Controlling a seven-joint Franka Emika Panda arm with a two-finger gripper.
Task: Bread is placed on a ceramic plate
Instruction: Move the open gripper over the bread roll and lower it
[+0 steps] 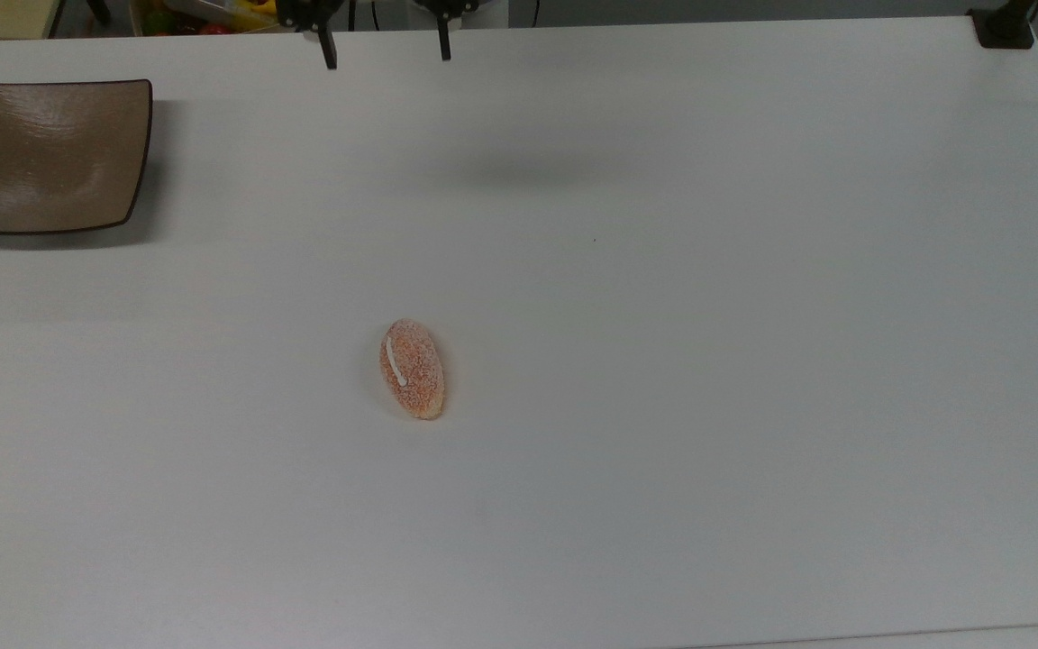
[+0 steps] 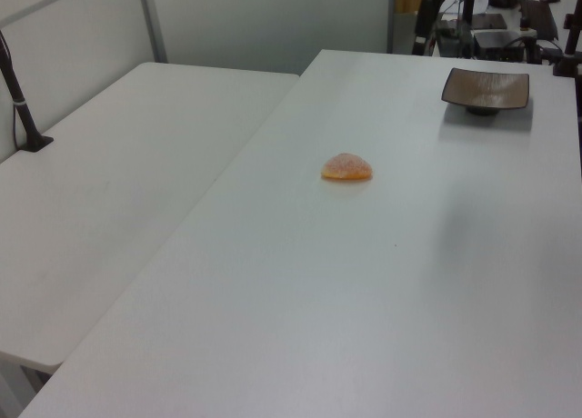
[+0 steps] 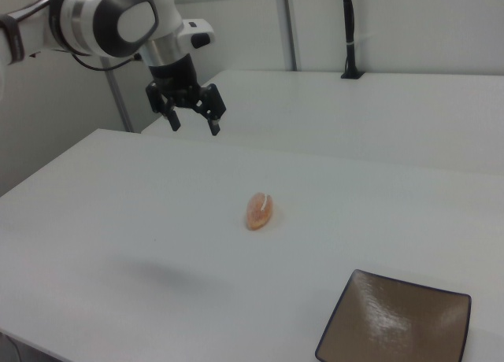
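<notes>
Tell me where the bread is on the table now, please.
The bread lies on the bare white table, near the middle in the top view, well apart from the plate at the top view's upper left corner.

The bread (image 1: 412, 369) is a small oval bun, orange and tan, with a grainy sugary top and a short white stripe on it. It lies flat on the white table (image 1: 663, 315), near the middle, with nothing touching it. The ceramic plate (image 1: 46, 155) is square, shiny and brown, with a thin dark rim and corners that turn up a little. It sits at the top view's far left, well apart from the bread, and nothing is on it.
</notes>
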